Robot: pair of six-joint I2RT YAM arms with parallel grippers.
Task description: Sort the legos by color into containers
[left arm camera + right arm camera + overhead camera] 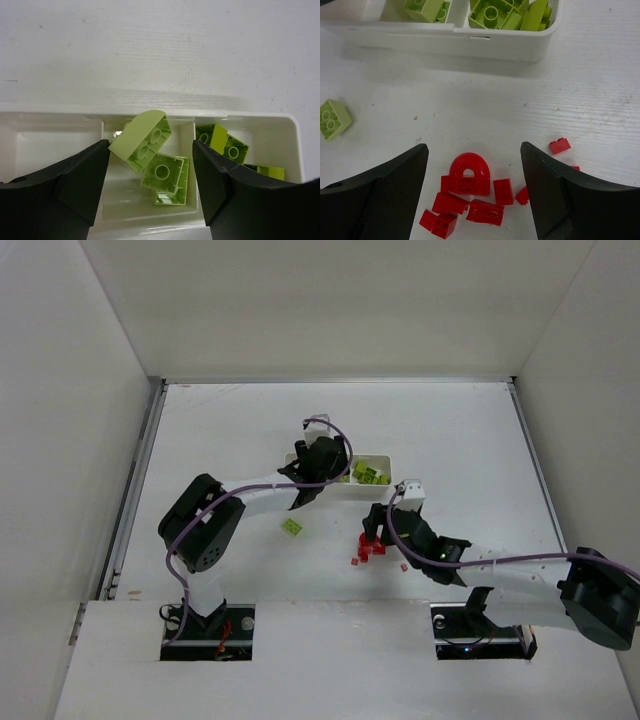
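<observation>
We find the right gripper (473, 149) spread wide and poised over the red legos (470, 202), which lie toward the near edge of the tabletop (450, 430), right of centre. The red arch piece (468, 166) sits midway between the fingers, its flat base running finger to finger. We count about ten red pieces, but one finger hides part of the cluster. The white tray (388, 462), a single unit with three compartments, lies beyond the cluster toward the far edge, its long axis parallel to that edge. The left gripper (150, 147), also spread and clamped on nothing, hovers over the middle compartment. Lime legos (165, 172) occupy two compartments, at least three in each; the left-end compartment shows none. One loose lime brick (292, 527) rests left of the red cluster, nearer the left arm. We judge the right arm nearer the red pieces.
</observation>
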